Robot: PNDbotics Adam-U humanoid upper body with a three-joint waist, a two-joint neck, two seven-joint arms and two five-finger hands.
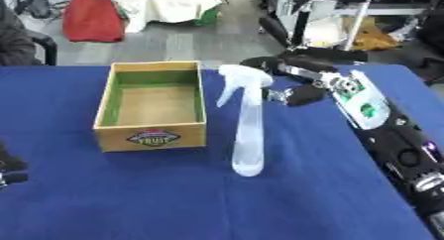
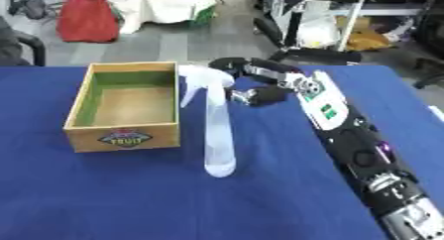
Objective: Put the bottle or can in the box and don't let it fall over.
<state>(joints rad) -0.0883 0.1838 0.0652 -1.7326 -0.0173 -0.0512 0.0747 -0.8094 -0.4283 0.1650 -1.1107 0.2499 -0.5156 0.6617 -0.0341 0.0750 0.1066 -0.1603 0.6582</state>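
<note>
A clear spray bottle (image 1: 247, 135) with a white trigger head stands upright on the blue table, just right of the box. The wooden box (image 1: 152, 105) has a green inside and a fruit label on its front; nothing lies in it. My right hand (image 1: 291, 80) reaches in from the right, behind the bottle's spray head. Its fingers are spread, with the thumb lower down, and it holds nothing. Whether it touches the bottle I cannot tell. Only a small dark part of my left hand (image 1: 9, 169) shows at the lower left edge.
The blue table (image 1: 173, 199) stretches toward me. My right forearm (image 1: 381, 130) lies across its right side. Beyond the far edge are a red bag (image 1: 91, 18), a chair and a metal stand on the floor.
</note>
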